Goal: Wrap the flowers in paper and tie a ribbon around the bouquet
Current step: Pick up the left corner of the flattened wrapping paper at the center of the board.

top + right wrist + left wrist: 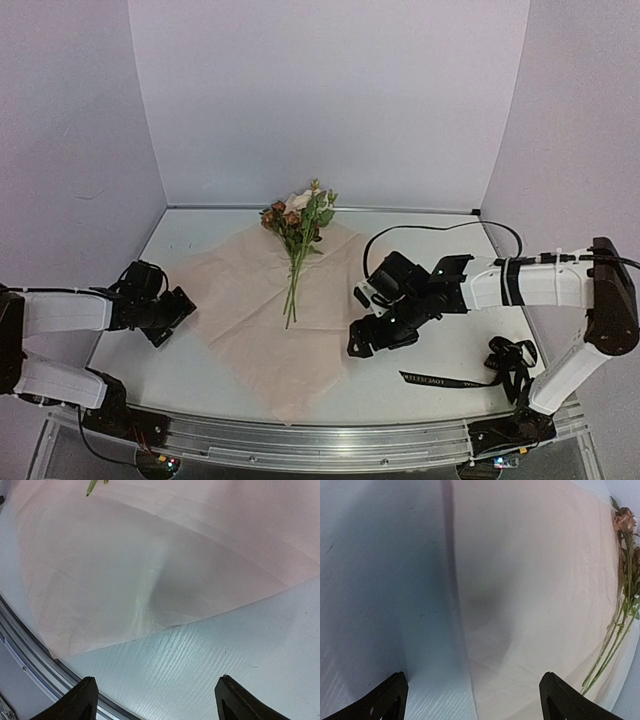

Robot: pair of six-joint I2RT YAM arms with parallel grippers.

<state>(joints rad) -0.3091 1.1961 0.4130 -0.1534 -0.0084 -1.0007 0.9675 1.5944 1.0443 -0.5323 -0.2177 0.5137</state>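
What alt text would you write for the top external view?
A bunch of flowers lies on a pink paper sheet spread on a white table. The left claw and right claw are at the sheet's left and right edges; a black ribbon lies front right.

White table (400,405), pink paper (250,310) (creased), black ribbon (450,380)

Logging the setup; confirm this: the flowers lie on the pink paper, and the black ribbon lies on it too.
Wrong on the ribbon. The flowers do lie on the pink paper, but the ribbon lies off it, on the bare table beside the right arm. The top view shows this.
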